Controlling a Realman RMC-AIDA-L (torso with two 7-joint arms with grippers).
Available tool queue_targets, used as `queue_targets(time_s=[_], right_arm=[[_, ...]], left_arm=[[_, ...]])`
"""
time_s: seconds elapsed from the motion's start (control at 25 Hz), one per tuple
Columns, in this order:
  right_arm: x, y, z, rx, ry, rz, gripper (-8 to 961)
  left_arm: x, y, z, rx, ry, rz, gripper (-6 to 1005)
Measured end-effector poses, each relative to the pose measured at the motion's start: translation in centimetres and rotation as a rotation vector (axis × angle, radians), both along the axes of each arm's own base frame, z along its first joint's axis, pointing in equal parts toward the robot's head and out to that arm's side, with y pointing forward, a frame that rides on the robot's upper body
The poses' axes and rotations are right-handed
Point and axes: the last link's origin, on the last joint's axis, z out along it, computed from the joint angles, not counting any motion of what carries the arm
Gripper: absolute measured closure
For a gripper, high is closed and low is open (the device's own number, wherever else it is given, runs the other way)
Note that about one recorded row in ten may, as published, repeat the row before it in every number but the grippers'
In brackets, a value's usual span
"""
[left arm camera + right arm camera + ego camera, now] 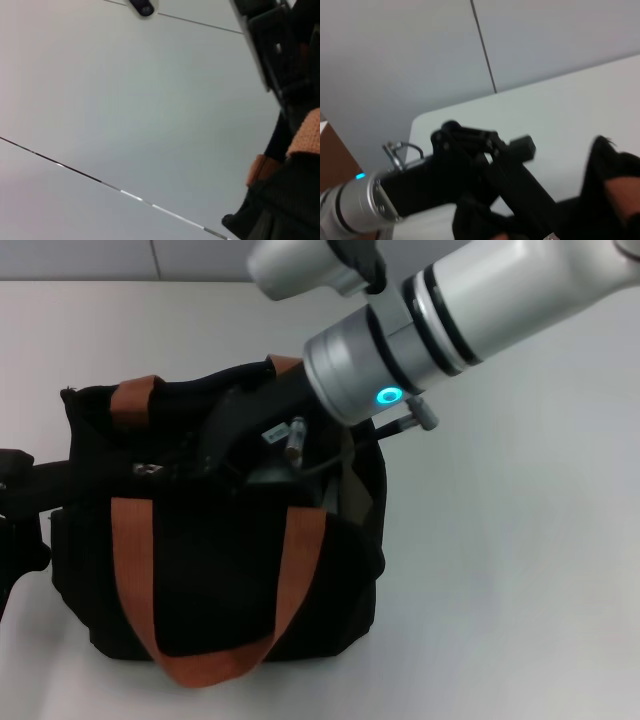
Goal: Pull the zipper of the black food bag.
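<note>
The black food bag (230, 570) stands on the white worktop (510, 570), its near face crossed by an orange-brown strap handle (210, 665) that loops down to the bag's base. A second strap (135, 400) of the same colour runs over the far rim of the bag.

The left claw (20, 502) sits at the bag's left side, dark against the dark fabric, touching or just beside the bag's upper left edge. Whether it is open or closed cannot be told. In the left wrist view a dark gripper, the bag's black fabric (285, 210) and bits of orange strap (306, 131) show, against a pale wall.

Above the bag's open top, the right arm (440, 320) comes down at a slant from the far right, a lit blue-green ring (388, 396) on its silver wrist. The right claw (240, 435) is at the mouth of the bag, left of its middle. Its fingers are lost in the black fabric, so how far they are open and what they touch cannot be made out. A small silvery piece (147, 471) shows on the bag's top edge, by that claw; whether it is the zipper cannot be told.

No readable brand, label or writing shows on the bag or the arms.
</note>
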Motion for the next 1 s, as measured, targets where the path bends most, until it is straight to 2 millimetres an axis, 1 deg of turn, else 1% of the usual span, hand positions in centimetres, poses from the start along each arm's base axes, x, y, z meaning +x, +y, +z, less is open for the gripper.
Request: queue_targets(time_s=[0.16, 0.28, 0.44, 0.6, 0.68, 0.76, 0.8, 0.88, 0.92, 1.0], right_arm=[[0.9, 0.5, 0.8, 0.013, -0.026, -0.026, 869], [1.3, 0.4, 1.3, 0.001, -0.029, -0.048, 883], [2.3, 0.3, 2.6, 0.003, -0.057, -0.077, 902], [4.7, 0.3, 4.7, 0.054, -0.091, -0.131, 920], [6.1, 0.1, 6.1, 0.084, -0.070, -0.173, 930], [6.7, 0.0, 7.4, 0.103, -0.006, -0.203, 939], [6.7, -0.1, 8.0, 0.105, 0.044, -0.207, 942], [6.1, -0.3, 8.4, 0.086, 0.109, -0.206, 949], [5.5, -0.4, 8.4, 0.070, 0.125, -0.200, 952], [4.5, -0.3, 8.1, 0.047, 0.104, -0.187, 948]], left_arm=[[0.0, 0.1, 0.1, 0.002, -0.006, 0.000, 985], [0.0, 0.1, 0.1, 0.002, -0.018, 0.002, 985], [0.0, 0.0, 0.2, 0.004, -0.033, 0.000, 985], [0.0, 0.1, 0.2, 0.002, -0.041, -0.001, 985], [0.1, 0.1, 0.2, 0.002, -0.042, -0.003, 985], [0.2, 0.3, 0.2, 0.001, -0.043, -0.010, 986], [0.3, 0.4, 0.1, -0.001, -0.043, -0.015, 986], [0.4, 0.5, 0.0, -0.008, -0.043, -0.025, 986], [0.5, 0.6, -0.1, -0.013, -0.042, -0.028, 986], [0.5, 0.6, -0.1, -0.018, -0.040, -0.026, 986]])
